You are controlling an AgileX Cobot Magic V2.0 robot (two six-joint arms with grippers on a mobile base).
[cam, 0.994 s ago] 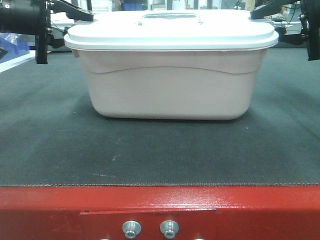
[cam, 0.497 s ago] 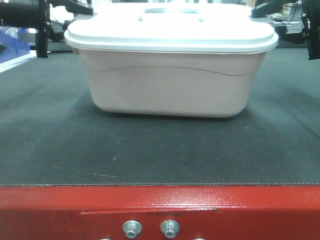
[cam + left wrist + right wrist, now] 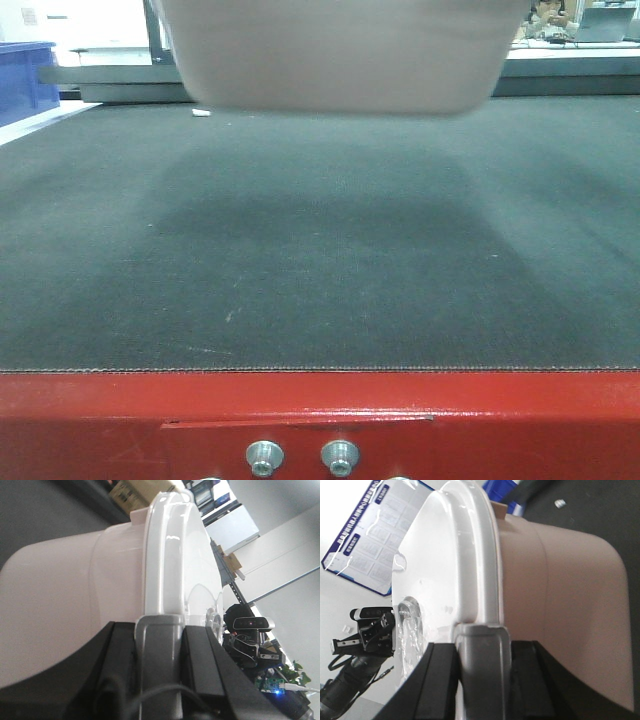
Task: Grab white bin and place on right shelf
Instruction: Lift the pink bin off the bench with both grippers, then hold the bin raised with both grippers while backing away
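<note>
The bin hangs clear of the mat. Only its lower part shows, at the top of the front view, with its shadow beneath. The left gripper and right gripper each clamp its rim, at opposite ends. The grab looks done. Carrying the bin right and setting it on the shelf remain, and no shelf is in view.
</note>
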